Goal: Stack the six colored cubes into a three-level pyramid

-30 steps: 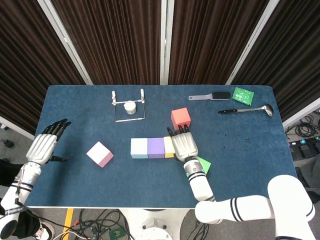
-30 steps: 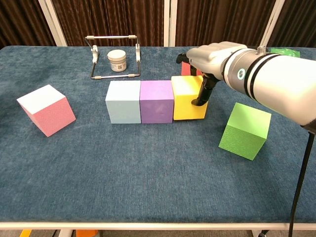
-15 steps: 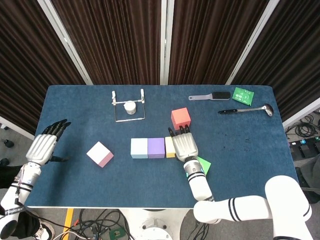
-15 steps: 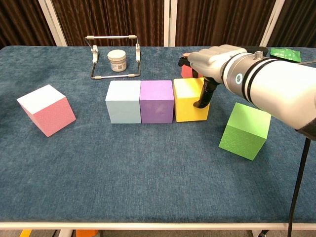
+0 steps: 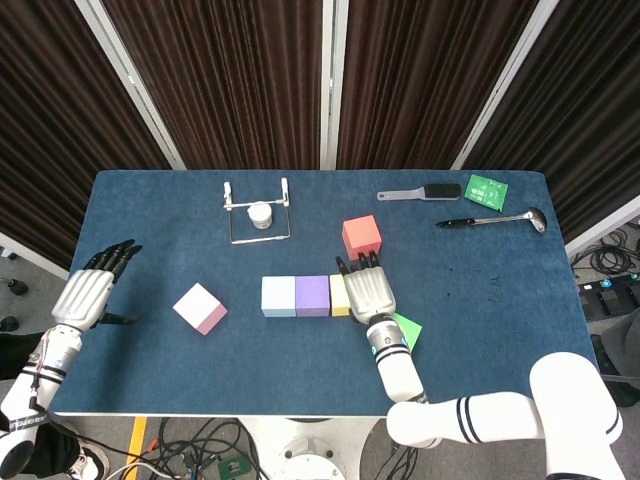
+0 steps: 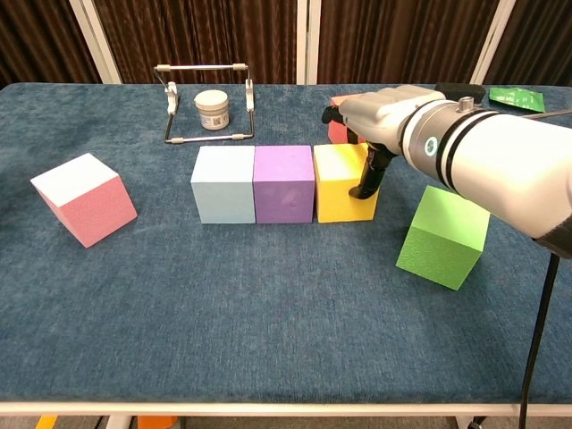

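Barely shifted since a second ago, the right hand (image 6: 380,112) rests fingers-spread over the yellow foam cube (image 6: 341,183), gripping it; the left hand (image 5: 90,290) lies open.

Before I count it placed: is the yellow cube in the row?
In: the yellow cube sits flush against the purple cube, robot hand over it.

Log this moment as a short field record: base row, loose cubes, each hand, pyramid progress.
base row: light blue cube, purple cube and yellow cube side by side in a line
loose cubes: pink cube far left, green cube tilted at right, red cube behind the row
right hand: over the yellow cube, thumb down its front face
left hand: holds nothing, fingers apart, at the table's left edge
progress: bottom level only, nothing stacked
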Controlling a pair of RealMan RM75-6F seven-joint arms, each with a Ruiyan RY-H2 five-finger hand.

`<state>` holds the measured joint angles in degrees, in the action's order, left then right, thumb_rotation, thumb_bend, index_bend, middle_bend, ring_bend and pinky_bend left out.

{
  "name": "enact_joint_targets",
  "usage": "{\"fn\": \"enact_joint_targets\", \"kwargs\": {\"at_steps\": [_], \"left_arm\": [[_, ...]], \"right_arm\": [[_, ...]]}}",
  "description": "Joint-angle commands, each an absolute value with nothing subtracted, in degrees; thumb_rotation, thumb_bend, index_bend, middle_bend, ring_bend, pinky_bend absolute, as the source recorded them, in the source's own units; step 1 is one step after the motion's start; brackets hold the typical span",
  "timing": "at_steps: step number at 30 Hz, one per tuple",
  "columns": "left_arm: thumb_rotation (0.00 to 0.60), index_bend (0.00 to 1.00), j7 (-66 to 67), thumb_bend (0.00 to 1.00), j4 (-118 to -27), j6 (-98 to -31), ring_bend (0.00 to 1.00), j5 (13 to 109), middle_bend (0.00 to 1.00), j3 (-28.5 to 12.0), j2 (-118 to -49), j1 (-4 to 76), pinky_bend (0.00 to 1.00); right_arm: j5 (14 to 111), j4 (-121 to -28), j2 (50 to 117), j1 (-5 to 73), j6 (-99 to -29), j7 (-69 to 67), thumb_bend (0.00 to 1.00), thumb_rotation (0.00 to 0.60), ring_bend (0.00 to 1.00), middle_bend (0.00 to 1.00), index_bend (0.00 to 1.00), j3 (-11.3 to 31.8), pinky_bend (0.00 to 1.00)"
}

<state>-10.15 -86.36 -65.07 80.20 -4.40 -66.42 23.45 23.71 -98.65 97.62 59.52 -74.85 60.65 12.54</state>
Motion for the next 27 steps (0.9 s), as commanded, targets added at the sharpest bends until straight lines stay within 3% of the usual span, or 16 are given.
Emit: {"fn": "enact_joint_targets", "kwargs": {"at_steps": [1,5,10,27], "left_arm": [[0.600,0.06,-10.14,0.00,-86.40,-65.02,0.00,80.24,0.00,-4.40,-66.37,23.48,0.12],[0.600,0.06,-10.21,0.00,-86.38,-64.93,0.00,80.27,0.00,-4.48,-66.32,23.57,0.12],[0.600,0.06,-10.46,0.00,-86.33,-64.89,0.00,80.22,0.00,-4.46,-66.28,23.49,0.12],[0.600,0.06,-10.49,0.00,-86.25,-64.75,0.00,79.94,0.00,-4.57,-66.15,23.40,0.12]], "right_arm": [[23.41,-98.82,97.58,59.46,-74.92,60.94,0.19,0.600,0.06,0.56,0.00,12.50,0.00],[22.93,-99.00,97.56,59.49,-74.92,61.38,0.18,0.600,0.06,0.50,0.00,12.61,0.00],[23.39,-99.12,97.52,59.34,-74.76,60.87,0.15,0.600,0.05,0.33,0.00,12.90,0.00],[23.68,-99.93,96.83,58.98,-74.47,60.08,0.10,0.600,0.02,0.15,0.00,13.43,0.00]]}}
